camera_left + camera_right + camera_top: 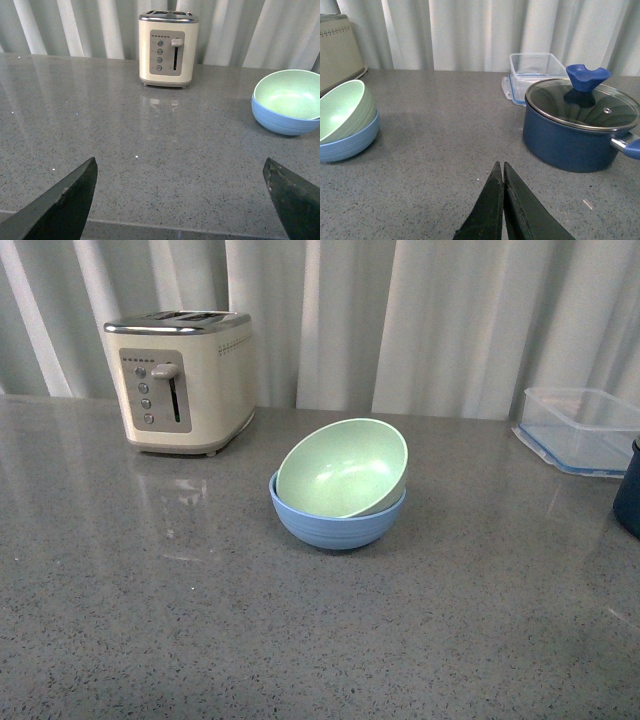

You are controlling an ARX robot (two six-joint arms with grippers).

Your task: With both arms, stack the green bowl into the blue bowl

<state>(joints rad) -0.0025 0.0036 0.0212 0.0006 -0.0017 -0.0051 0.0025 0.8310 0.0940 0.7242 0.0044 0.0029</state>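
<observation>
The green bowl (341, 468) sits tilted inside the blue bowl (335, 523) on the worktop (200, 620), left claw (182, 192) released, right claw (501, 187) clenched on nothing.

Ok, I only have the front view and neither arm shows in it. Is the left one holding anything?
Observer: No. The left gripper is open, fingers spread wide over bare counter.
Operator: And the right?
Observer: The right gripper is shut on nothing, fingers pressed together.
Operator: What's the dark thing at my right edge?
Observer: A navy pot with a glass lid, in front of the clear container.
</observation>
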